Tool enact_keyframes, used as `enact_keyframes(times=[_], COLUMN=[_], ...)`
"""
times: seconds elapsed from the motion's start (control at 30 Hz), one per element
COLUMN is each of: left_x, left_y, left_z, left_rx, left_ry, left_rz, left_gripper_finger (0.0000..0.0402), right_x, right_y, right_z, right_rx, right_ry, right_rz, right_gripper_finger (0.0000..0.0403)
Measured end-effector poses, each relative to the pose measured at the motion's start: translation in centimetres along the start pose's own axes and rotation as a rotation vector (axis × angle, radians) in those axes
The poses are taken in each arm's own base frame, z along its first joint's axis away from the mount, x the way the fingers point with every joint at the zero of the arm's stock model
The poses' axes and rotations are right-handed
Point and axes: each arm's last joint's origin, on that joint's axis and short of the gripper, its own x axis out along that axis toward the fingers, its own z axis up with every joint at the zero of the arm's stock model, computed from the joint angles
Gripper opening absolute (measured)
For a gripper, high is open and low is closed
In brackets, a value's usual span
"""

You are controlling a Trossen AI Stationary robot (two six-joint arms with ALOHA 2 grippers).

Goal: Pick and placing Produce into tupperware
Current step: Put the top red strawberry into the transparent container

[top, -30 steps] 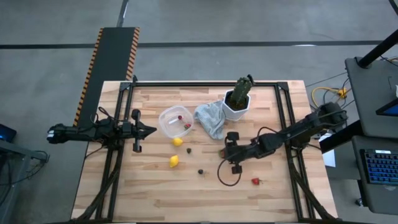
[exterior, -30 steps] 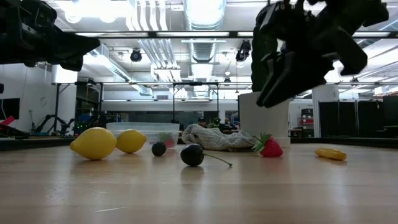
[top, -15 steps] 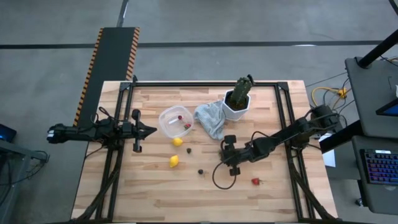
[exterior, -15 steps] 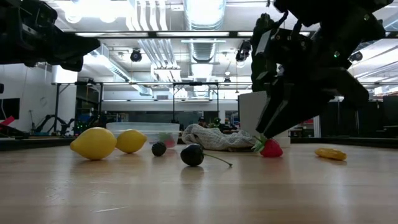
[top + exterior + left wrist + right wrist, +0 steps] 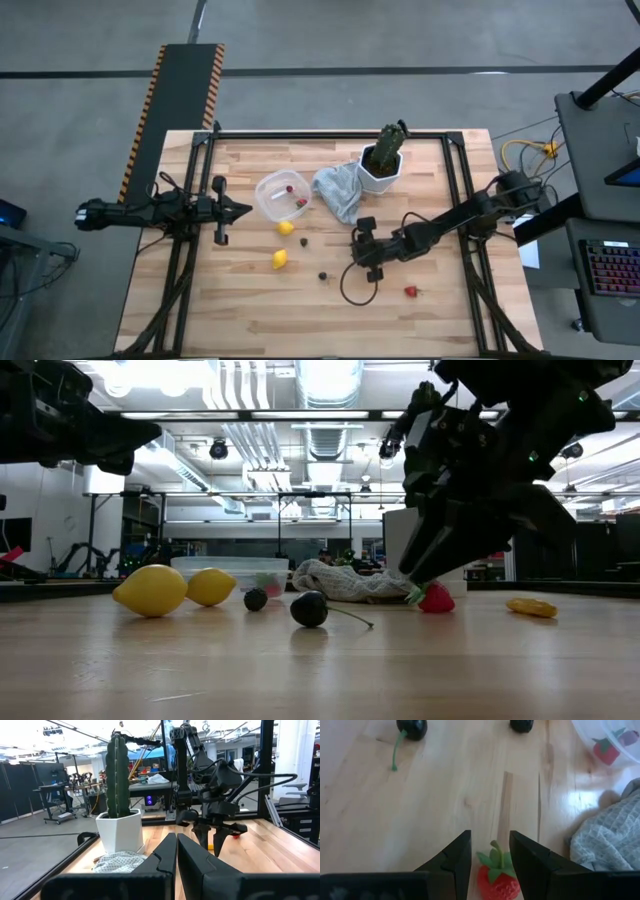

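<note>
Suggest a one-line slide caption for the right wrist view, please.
Open right pincer straddles a strawberry on the table.

The clear tupperware (image 5: 283, 195) sits left of centre on the far half, holding red pieces. Two yellow lemons (image 5: 286, 228) (image 5: 280, 260) lie nearer, with dark pieces (image 5: 304, 241) (image 5: 323, 275) to their right. One strawberry (image 5: 498, 875) lies between parted fingers; another strawberry (image 5: 410, 291) lies near-right.

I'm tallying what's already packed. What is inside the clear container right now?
Inside the clear container, the high view shows two small red pieces; the right wrist view shows one is a strawberry with a darker piece beside it. That view cuts off the rest.
</note>
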Motion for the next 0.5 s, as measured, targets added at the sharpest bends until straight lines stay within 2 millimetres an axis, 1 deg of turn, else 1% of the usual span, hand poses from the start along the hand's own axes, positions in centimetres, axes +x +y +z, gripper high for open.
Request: enact_keyframes(times=[0.33, 0.5], left_x=[0.01, 0.03], left_y=[0.0, -0.01], left_z=[-0.01, -0.03], left_rx=[0.0, 0.001], left_ry=[0.001, 0.004], left_rz=[0.0, -0.001], left_gripper_finger=[0.0, 0.0], right_x=[0.09, 0.73], right_y=[-0.14, -0.44], right_z=[-0.08, -0.48], right_rx=[-0.013, -0.013], right_ry=[0.008, 0.036], right_rz=[-0.026, -0.034], right_gripper_finger=[0.0125, 0.0125])
